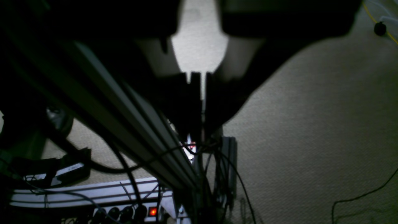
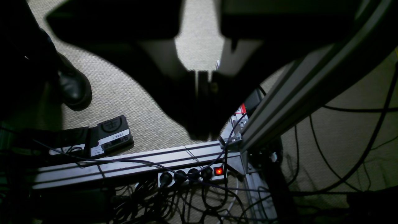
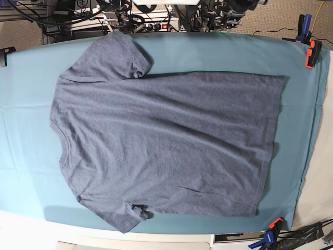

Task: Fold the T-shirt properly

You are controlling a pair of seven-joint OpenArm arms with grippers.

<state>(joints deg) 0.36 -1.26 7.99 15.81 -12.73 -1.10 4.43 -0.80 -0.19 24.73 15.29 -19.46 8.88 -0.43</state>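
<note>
The T-shirt (image 3: pixel 166 140) lies spread flat on the teal-clothed surface (image 3: pixel 26 135), unfolded — left hand (image 1: pixel 202 93) and right hand (image 2: pixel 203 90) both pressed together, holding nothing, above the floor

Beige woven carpet (image 2: pixel 130 93) covers the floor. Aluminium frame rails (image 2: pixel 130 166) cross it, with a power strip (image 2: pixel 189 175) showing a red lit switch amid tangled black cables (image 2: pixel 326 158). Lighting is dim below.

Base looks straight down; both dim wrist views seemingly share floor power strip (image 2: pixel 189 175).
</note>
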